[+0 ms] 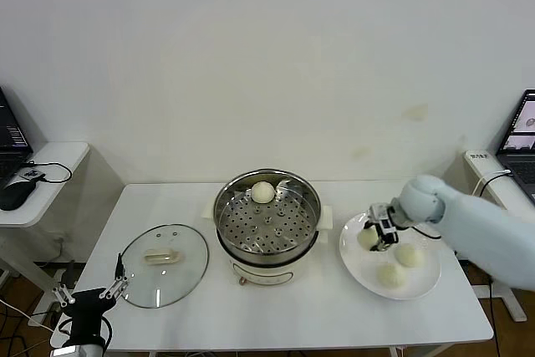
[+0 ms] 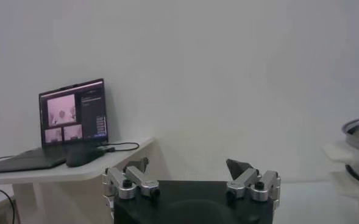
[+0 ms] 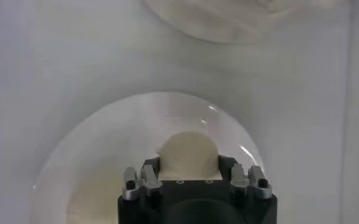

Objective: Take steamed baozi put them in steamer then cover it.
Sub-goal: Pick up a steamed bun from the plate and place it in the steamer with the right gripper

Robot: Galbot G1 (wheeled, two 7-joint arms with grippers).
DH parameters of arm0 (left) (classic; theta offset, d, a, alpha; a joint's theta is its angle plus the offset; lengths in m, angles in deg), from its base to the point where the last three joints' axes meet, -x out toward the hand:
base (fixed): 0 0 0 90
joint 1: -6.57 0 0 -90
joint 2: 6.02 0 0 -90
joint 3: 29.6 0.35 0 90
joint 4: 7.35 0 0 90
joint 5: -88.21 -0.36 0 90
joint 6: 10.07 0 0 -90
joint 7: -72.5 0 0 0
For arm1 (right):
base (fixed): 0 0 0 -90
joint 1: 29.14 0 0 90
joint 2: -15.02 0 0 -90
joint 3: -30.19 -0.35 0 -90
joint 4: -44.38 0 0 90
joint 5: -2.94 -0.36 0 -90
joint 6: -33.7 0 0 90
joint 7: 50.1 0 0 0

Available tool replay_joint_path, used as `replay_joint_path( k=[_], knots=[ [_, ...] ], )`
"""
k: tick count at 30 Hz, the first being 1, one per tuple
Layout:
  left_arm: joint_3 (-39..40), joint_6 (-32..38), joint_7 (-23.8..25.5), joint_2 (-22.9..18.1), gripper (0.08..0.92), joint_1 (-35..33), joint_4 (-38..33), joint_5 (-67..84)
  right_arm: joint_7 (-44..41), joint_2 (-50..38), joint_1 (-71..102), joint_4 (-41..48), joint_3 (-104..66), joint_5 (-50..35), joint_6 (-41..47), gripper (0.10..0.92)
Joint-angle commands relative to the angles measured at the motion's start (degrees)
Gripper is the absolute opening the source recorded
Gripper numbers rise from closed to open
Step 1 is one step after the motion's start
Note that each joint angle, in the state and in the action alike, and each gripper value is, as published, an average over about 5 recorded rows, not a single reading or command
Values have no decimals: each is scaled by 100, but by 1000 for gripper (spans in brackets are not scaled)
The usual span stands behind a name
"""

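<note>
The steel steamer [image 1: 267, 216] stands mid-table on its cream base, uncovered, with one baozi [image 1: 262, 192] at the back of its perforated tray. A white plate [image 1: 355, 266] to its right holds three more baozi. My right gripper [image 1: 375, 236] is shut on the left one [image 1: 368, 238], which fills the space between the fingers in the right wrist view [image 3: 189, 155]. The other two [image 1: 407, 254] [image 1: 390, 274] lie loose on the plate. My left gripper [image 1: 90, 294] hangs open and empty off the table's front-left corner, its fingers [image 2: 136, 176] wide apart in the left wrist view.
The clear glass lid [image 1: 163, 263] lies flat on the table left of the steamer. A side table [image 1: 50, 175] with a mouse and cable stands at far left. A laptop [image 1: 525, 127] sits at far right.
</note>
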State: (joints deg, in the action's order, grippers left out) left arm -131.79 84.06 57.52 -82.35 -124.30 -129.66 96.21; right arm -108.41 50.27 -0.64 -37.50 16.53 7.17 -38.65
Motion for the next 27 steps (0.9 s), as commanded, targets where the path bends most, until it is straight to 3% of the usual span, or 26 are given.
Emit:
replay_joint_path(
  k=[1, 8, 15, 27],
  knots=[
    [13, -6, 6, 20, 823, -13, -24, 2, -187, -785, -1708, -838, 668, -1045, 313, 598],
    [90, -18, 12, 52, 823, 42, -33, 1, -108, -550, -3626, -1418, 1947, -2021, 734, 599],
    [111, -27, 12, 43, 823, 43, -105, 3, 252, 652, -4483, -1590, 2632, -3204, 1329, 602],
    [-24, -44, 9, 35, 823, 35, -214, 52, 956, 2924, -3252, -342, 2408, -3773, 2039, 610]
  ],
)
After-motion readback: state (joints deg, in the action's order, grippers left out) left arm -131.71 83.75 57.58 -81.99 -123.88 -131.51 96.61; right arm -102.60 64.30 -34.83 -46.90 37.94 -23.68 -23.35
